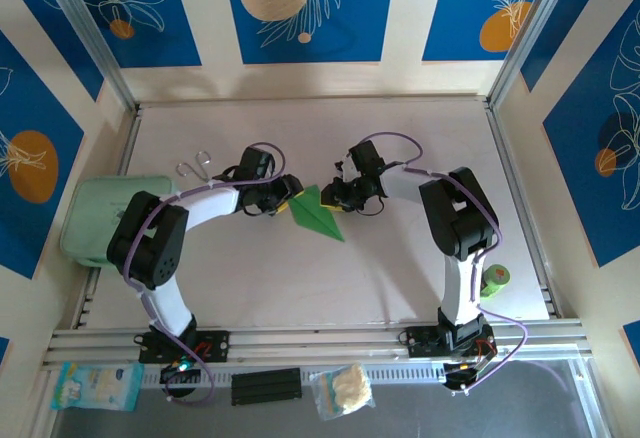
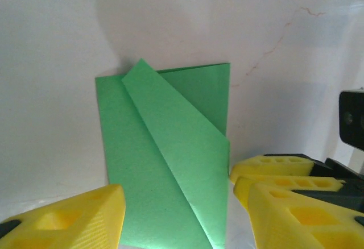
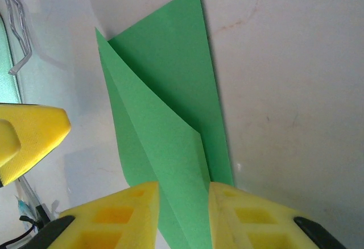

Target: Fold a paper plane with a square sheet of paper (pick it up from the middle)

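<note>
Paper (image 1: pixel 316 214): bright green, lying about the middle of the table (image 1: pixel 400 278) between both grippers, with its sharp tip aimed toward the near right corner.
Folds: it is narrowed to a long pointed shape. A diagonal flap lies over the lower layer, its edge lifted a little rather than pressed flat. The wide end is blunt, with one corner poking past it.
Left gripper (image 2: pixel 176 187): jaws well apart, one end of the paper lying between the fingers, nothing held.
Right gripper (image 3: pixel 183 191): jaws a narrow gap apart, the paper's slim part running between the fingers. It looks like a loose straddle, not a pinch, though I cannot tell whether the pads touch the paper.
Done, as judged: the centre crease and the diagonal folds that make the point seem to be in.
Left, as judged: flattening the raised flap, matching the other side, and turning down the wings.
Around: wire hook (image 1: pixel 195 168) toward the far left, pouch (image 1: pixel 105 220) at the left edge and roll (image 1: pixel 495 280) at the right edge, all well apart from the paper.
</note>
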`<state>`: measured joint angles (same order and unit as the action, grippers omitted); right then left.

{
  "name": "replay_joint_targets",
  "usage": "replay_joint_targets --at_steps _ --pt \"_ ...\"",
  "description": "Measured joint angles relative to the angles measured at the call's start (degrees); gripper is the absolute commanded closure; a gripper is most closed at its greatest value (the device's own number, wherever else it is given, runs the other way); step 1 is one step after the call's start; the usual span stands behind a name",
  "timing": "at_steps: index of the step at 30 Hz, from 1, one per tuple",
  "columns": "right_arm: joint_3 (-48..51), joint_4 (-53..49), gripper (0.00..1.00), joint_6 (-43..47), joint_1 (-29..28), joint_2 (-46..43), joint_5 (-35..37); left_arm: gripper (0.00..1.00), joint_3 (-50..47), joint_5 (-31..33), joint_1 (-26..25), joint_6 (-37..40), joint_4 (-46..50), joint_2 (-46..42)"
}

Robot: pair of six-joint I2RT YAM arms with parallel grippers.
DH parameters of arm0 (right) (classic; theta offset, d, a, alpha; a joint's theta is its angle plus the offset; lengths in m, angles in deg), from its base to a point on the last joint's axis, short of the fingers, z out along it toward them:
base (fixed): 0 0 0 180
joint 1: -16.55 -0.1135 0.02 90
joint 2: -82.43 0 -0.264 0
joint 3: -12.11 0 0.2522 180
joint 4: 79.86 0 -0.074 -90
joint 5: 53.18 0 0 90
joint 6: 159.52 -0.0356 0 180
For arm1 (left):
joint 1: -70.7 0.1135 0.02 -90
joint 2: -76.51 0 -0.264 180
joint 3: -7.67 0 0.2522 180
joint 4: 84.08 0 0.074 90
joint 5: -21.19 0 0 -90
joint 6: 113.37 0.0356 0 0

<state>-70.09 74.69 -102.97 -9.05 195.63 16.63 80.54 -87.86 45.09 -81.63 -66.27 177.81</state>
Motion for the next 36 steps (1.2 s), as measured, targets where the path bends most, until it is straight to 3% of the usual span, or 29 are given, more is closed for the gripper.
replay_joint_targets --at_steps 16,22,32,36 --pt "0.0 -0.7 0.68 0.4 0.0 0.0 0.9 0.39 0.0 -0.6 0.0 -0.4 -1.3 0.1" --pt "0.0 0.0 0.76 0.4 0.0 0.0 -0.6 0.39 0.0 -0.6 0.0 -0.4 -1.3 0.1" --pt "0.6 2.9 0.96 0.3 0.0 0.0 -3.9 0.39 -0.2 -1.5 0.2 -0.5 -2.0 0.1" --pt "0.8 4.3 0.98 -0.1 0.1 -0.1 -5.0 0.38 -1.7 -2.4 0.7 -1.3 -3.4 -0.1"
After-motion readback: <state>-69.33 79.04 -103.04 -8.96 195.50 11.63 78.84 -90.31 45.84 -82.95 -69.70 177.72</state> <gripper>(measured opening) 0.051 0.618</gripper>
